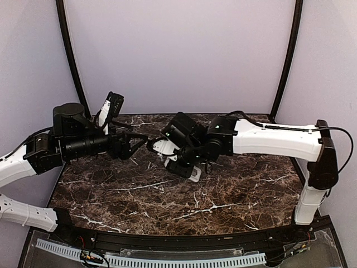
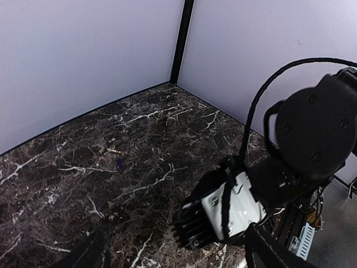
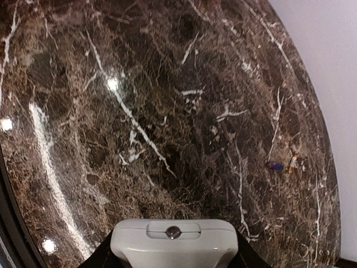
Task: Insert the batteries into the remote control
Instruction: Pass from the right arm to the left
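My right gripper (image 3: pixel 174 258) is shut on the white remote control (image 3: pixel 174 240), whose end sticks out between the dark fingers above the marble. In the top view the remote control (image 1: pixel 193 175) hangs low under the right gripper (image 1: pixel 187 166) at mid-table. Two batteries lie loose on the table by the back edge: a bluish-purple one (image 3: pixel 274 166) and, beside it, one showing a gold end (image 3: pixel 292 162). The left wrist view shows the same two (image 2: pixel 119 163) (image 2: pixel 113 151). My left gripper (image 1: pixel 136 146) (image 2: pixel 177 247) is open and empty, pointing at the right gripper from the left.
The dark marble table (image 1: pixel 167 201) is bounded by lilac walls and black corner poles (image 2: pixel 181 39). The right arm's wrist and cable (image 2: pixel 312 128) fill the right side of the left wrist view, close to the left fingers.
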Robot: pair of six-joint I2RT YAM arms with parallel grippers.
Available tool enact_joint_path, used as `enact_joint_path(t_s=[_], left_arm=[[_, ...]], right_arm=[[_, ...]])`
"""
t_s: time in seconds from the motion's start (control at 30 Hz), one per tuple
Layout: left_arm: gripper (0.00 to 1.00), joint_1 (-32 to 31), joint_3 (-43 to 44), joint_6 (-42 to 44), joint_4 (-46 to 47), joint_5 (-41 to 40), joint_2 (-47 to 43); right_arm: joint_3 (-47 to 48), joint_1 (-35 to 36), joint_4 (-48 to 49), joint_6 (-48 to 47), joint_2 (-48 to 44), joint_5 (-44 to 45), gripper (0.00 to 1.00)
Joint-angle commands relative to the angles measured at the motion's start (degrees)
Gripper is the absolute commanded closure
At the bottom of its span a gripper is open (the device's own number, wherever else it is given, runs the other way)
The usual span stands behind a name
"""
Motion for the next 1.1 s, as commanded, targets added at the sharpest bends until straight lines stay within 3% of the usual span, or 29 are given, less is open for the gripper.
enact_joint_path(t_s=[0.0,0.13,0.43,0.73,0.83,1.07], left_arm=[[0.22,1.0,-4.6,-10.6,-0.8,2.6,-5.7],[0.24,1.1,-6.7,-13.2,2.4,6.8,-6.3],[0.24,1.1,-4.6,-13.2,5.6,11.3,-0.9],[0.55,1.1,-1.7,-14.2,0.2,4.0,3.7],[0.58,1.1,-1.8,-15.0,0.3,1.2,3.6],[0.65,1.2,-2.0,-15.6,-1.2,3.5,4.5]], right_arm=[[-5.3,2.1,19.4,-3.7,-9.3,1.1,0.99],[-8.2,3.5,27.0,-5.7,-10.4,2.6,0.98],[-6.1,4.8,30.5,-6.6,-7.3,3.9,0.98],[-5.5,7.1,33.1,-7.9,-5.6,8.8,0.98],[-5.5,8.1,33.9,-9.2,-4.9,10.3,0.98],[-4.9,8.7,36.0,-10.9,-4.3,12.9,0.99]])
